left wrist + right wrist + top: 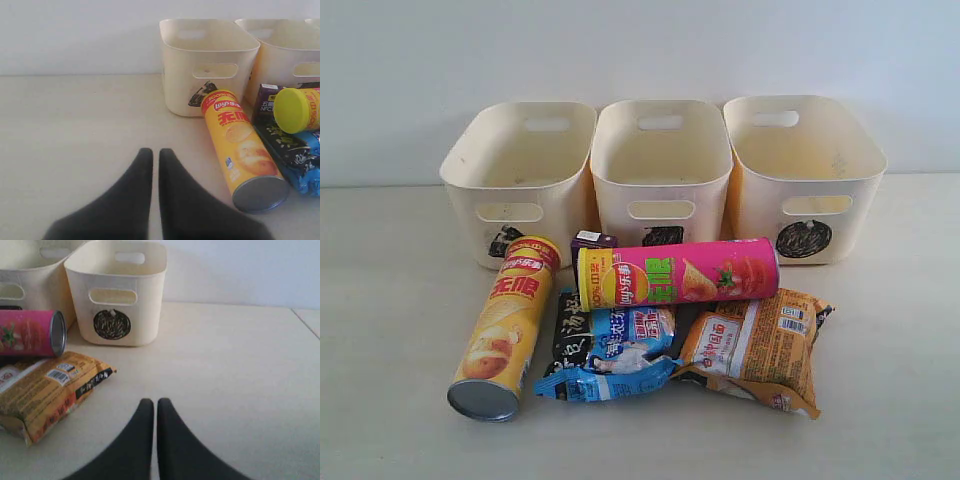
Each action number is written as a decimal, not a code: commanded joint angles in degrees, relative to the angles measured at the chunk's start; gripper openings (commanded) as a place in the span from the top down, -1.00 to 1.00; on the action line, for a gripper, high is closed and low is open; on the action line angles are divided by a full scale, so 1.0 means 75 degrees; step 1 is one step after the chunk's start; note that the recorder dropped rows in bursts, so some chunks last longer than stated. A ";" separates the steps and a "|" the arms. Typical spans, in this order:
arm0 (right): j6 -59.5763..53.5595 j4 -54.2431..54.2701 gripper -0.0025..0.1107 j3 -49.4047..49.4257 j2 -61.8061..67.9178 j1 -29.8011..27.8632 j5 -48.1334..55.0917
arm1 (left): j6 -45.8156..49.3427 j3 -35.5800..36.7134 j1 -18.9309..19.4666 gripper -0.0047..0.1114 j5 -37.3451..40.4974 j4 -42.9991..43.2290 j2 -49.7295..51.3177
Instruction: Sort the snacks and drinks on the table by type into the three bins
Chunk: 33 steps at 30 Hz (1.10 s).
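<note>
Pink tube (678, 272) lies crosswise; yellow tube (506, 325) points lid-first at left bin (560, 212).

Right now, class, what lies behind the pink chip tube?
A dark purple carton pokes up behind its yellow end, before the middle bin. The pink tube hides the carton's lower part.

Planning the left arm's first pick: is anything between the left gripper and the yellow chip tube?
Nothing visible: only open table lies between the left gripper and the yellow chip tube, which lies on its side.
</note>
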 commanded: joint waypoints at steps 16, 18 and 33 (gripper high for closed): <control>0.3494 0.0375 0.96 -0.0054 -0.0041 -0.0056 -0.4955 | 0.0014 0.0031 0.0025 0.85 -0.0051 -0.0063 -0.0026; 0.3639 0.0267 0.96 -0.0560 0.0023 -0.0056 -0.4923 | 0.0014 0.0031 0.0025 0.85 -0.0051 -0.0063 -0.0026; 0.3455 -0.2677 0.96 -0.4739 0.5007 0.0183 -0.2478 | 0.0014 0.0031 0.0025 0.85 -0.0051 -0.0063 -0.0026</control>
